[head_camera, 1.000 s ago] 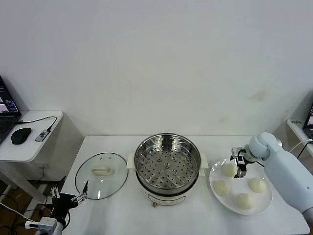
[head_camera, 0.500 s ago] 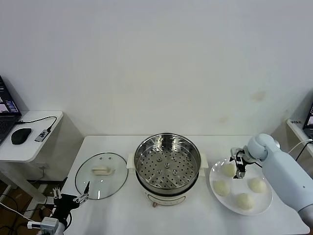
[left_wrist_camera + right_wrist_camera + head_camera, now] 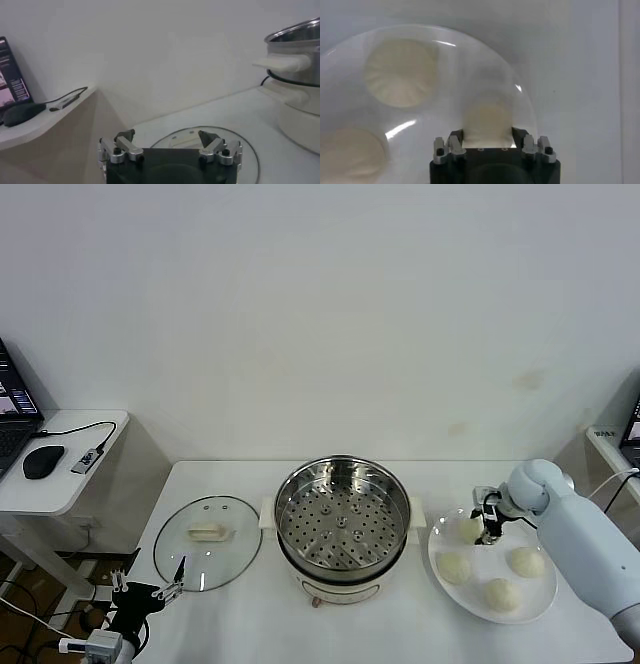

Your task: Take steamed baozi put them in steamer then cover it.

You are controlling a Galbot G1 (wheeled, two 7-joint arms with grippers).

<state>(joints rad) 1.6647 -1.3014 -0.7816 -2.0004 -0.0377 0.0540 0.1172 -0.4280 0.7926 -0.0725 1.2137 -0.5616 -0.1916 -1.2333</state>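
On the white table (image 3: 240,604), at its right end, a flat white plate (image 3: 540,596) carries all four steamed baozi (image 3: 527,562), and the right gripper (image 3: 487,527) is down over the bun nearest the steamer (image 3: 343,526). In the right wrist view that bun (image 3: 487,119) sits between the two fingers (image 3: 455,141), which stand on either side of it and appear to press its flanks, so the gripper looks closed on it while it rests on the plate. The steamer stands at the table's middle, uncovered, its perforated tray bare. The cover (image 3: 208,542) lies flat on the table to the steamer's left, handle up. The left gripper (image 3: 146,590) is held well above the table's front left edge, near the cover's rim, its fingers (image 3: 124,136) spread apart with nothing between them. No brand, label or readable writing shows on the pot, lid or plate; a laptop screen (image 3: 15,396) on the side desk is too small to read.
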